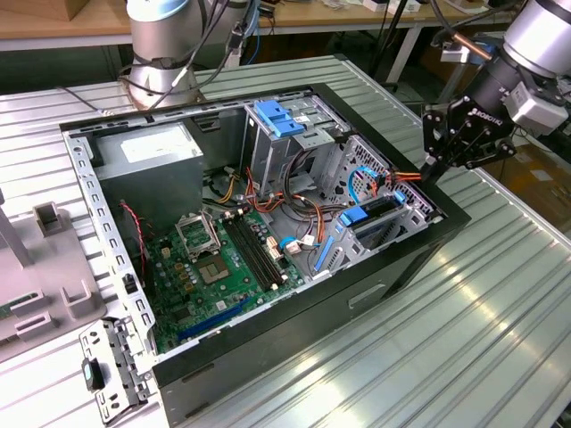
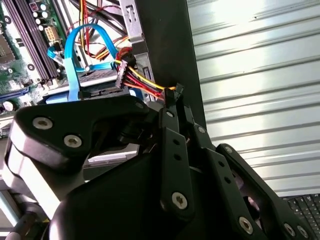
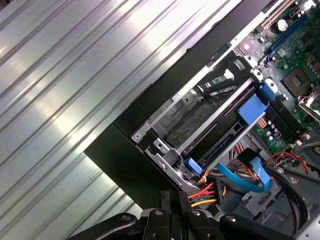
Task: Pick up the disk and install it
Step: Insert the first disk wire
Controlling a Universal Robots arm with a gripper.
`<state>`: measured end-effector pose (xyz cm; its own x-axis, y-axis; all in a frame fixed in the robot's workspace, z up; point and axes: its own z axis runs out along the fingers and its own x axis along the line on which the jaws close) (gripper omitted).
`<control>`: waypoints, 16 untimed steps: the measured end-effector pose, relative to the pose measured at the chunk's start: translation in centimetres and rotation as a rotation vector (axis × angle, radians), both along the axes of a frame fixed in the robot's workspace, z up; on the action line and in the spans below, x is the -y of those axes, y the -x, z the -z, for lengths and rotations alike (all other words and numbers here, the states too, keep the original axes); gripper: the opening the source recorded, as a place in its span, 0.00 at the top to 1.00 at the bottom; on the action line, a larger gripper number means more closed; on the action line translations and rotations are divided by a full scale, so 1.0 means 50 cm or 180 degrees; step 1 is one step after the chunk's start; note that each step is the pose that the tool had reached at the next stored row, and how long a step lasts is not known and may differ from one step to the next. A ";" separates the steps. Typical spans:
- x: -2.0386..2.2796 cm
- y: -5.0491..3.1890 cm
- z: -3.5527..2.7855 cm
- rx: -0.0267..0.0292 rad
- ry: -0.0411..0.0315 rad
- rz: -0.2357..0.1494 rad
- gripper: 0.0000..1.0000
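In the exterior view, the gripper hangs at the corner of the black case. It is pinched narrow and seems to hold the red and yellow cable. The disk lies in its metal slot just beside the gripper.

In the second wrist view, a bendy blue cable loops over the disk's flat grey metal.

In the first wrist view, the worktop is shiny and ridged.

I think the disk is hard, smooth, a bit heavy and easy to break. Its blue plastic sides look best to hold.

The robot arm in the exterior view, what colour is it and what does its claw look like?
The silver-grey round-tubed robot arm ends in a black metal gripper built of flat linked bars. In the second wrist view those bars carry shiny round bolts. A copper-coloured cable runs alongside the wrist, and small white lettering marks the black wrist.
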<state>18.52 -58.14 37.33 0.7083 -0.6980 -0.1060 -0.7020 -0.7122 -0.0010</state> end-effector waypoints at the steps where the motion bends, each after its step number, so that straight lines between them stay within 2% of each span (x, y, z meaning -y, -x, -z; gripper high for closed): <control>1: -0.0035 0.000 -0.001 0.0000 -0.0003 0.0000 0.83; 4: -0.0105 0.001 -0.001 0.0000 -0.0013 0.0000 0.83; 9: -0.0174 0.003 -0.002 0.0000 -0.0027 -0.0001 0.83; 16: -0.0189 0.004 -0.002 0.0000 -0.0030 -0.0002 0.83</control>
<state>18.34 -57.20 37.42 0.7086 -0.6965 -0.1126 -0.7016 -0.7125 -0.0079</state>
